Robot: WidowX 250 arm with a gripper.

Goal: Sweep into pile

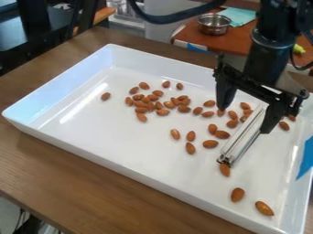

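Observation:
My gripper (244, 120) is over the right part of the white tray (116, 153), pointing down with its two fingers wide apart. A narrow metal tool (242, 139) with parallel bars slants between and below them, its lower end on the tray floor; whether a finger touches it I cannot tell. Several almonds form a loose cluster (146, 102) left of the tray's upper middle. Others are scattered from there to the gripper. One almond (225, 170) lies at the tool's lower end, and another almond (264, 208) is near the front right corner.
The tray's raised walls surround the almonds on a wooden table (61, 171). Blue tape (306, 157) marks the right wall. Behind stands a reddish-brown surface with a metal bowl (214, 24) and a light green cloth (238, 16). A dark cable hangs across the top.

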